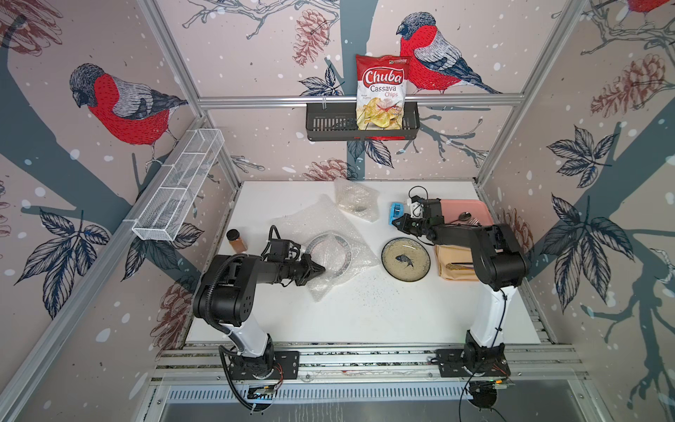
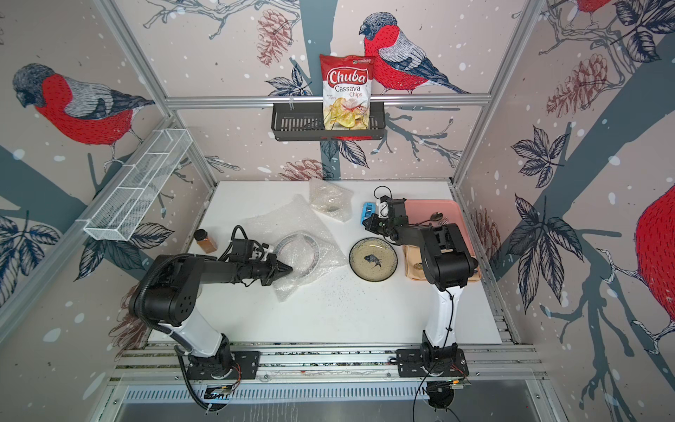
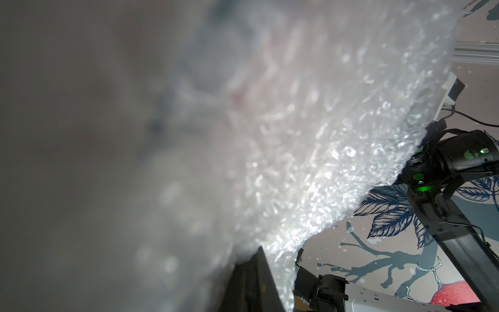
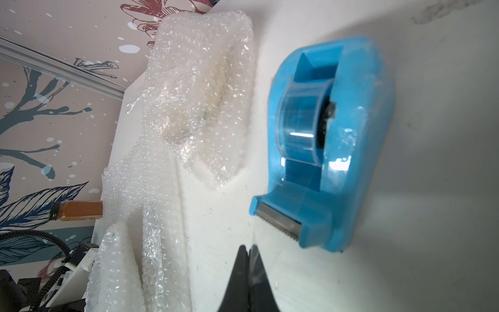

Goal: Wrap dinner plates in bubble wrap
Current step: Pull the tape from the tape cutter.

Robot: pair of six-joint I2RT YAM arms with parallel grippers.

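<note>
A plate with a dark rim (image 1: pixel 317 242) lies on a spread sheet of bubble wrap (image 1: pixel 321 223), with a fold of wrap over its middle. My left gripper (image 1: pixel 321 270) is shut on that sheet's near edge; in the left wrist view the wrap (image 3: pixel 297 135) drapes over the jaws. A fish plate (image 1: pixel 405 259) lies bare to the right. At the back sits a plate bundled in wrap (image 1: pixel 356 199). My right gripper (image 4: pixel 249 247) is shut on a strip of clear tape drawn from the blue tape dispenser (image 4: pixel 337 135).
A brown spice jar (image 1: pixel 236 240) stands left of the left arm. A pink tray (image 1: pixel 464 208) with cutlery and a beige cloth (image 1: pixel 454 268) lie under the right arm. A black basket (image 1: pixel 328 124) with a chips bag hangs on the back wall.
</note>
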